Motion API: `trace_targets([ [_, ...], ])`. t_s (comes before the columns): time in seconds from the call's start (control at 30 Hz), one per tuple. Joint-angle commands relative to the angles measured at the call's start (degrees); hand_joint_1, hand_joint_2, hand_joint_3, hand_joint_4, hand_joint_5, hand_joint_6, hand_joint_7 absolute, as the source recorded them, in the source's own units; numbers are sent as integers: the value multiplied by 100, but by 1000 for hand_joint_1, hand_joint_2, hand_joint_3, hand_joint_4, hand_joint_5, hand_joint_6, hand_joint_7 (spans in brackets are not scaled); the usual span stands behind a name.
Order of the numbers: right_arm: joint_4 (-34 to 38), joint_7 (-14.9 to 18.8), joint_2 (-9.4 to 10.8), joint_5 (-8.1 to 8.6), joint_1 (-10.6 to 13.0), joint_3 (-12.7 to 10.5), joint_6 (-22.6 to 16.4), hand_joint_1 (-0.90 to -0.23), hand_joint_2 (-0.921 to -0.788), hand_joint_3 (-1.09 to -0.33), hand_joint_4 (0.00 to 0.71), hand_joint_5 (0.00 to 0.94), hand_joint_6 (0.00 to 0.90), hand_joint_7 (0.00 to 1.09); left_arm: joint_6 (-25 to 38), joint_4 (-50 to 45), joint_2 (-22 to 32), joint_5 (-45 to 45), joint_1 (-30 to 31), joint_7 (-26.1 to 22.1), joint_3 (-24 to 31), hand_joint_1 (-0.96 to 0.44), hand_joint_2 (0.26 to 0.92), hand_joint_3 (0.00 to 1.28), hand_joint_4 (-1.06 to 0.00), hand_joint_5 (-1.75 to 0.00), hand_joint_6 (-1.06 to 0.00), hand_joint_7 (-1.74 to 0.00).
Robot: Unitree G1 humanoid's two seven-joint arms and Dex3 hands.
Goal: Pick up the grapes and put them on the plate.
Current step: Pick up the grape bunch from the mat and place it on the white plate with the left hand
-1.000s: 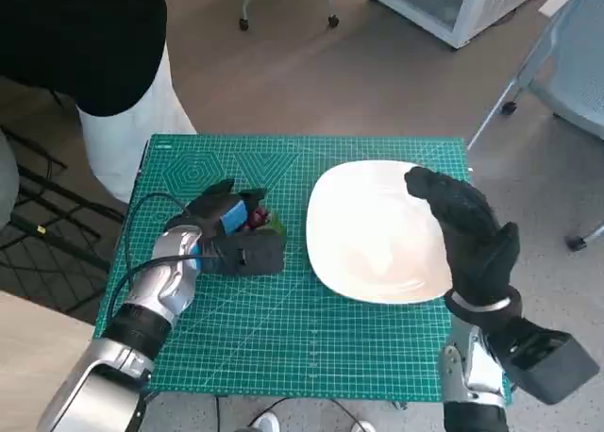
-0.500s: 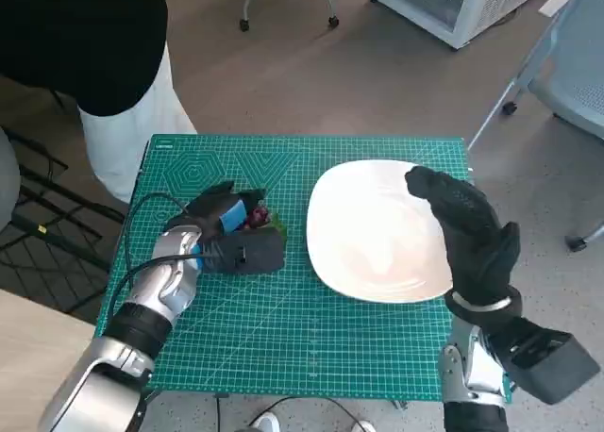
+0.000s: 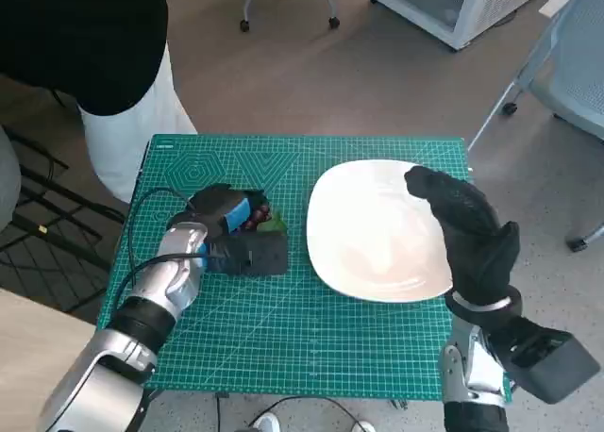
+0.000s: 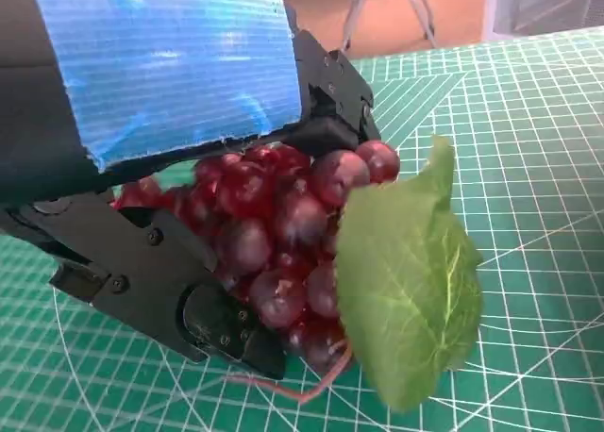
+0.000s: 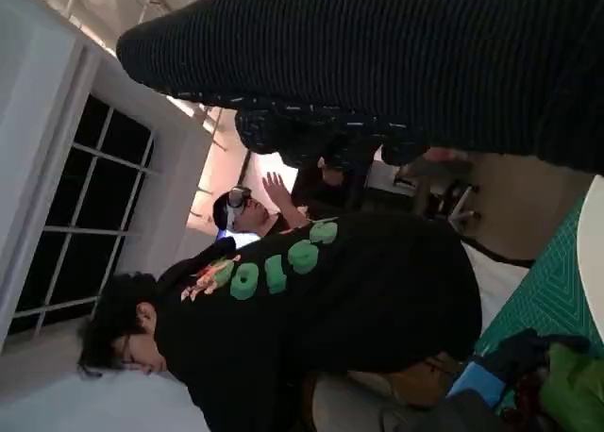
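Left hand (image 3: 226,226) shifted slightly toward the plate, fingers clamped round the grapes (image 4: 283,234), leaf (image 4: 406,281) sticking out, low over the green mat (image 3: 283,328) on the counter, left of the white plate (image 3: 373,229). Right hand (image 3: 462,229) hovers over the plate's edge, fingers apart, holding nothing.

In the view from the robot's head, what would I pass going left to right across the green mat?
Left hand → grapes it grips → white plate → gloved right hand over the plate's right edge.
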Motion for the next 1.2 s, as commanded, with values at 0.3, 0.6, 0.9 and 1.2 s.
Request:
trace_targets([
  [0.3,39,-21,-30,-31,-33,-8,114,-425,-921,-558,317,0,35,564,-50,404,8,45,98,-15,-214,1,920,143,-588,-1228,-554,-1294],
  [0.6,32,5,-40,6,-47,-11,144,-420,-921,-559,316,0,34,567,-118,548,-21,-26,48,-13,-178,1,920,144,-585,-1277,-553,-1247],
  [0.9,6,-4,-41,2,-42,-9,166,-416,-921,-560,315,0,32,569,-160,618,-25,-46,22,24,-177,1,920,150,-567,-1379,-572,-1145],
  [1.2,-23,-18,-30,-5,-45,0,187,-414,-921,-561,315,0,31,572,-154,550,-2,-65,24,3,-153,1,920,152,-559,-1407,-579,-1117],
])
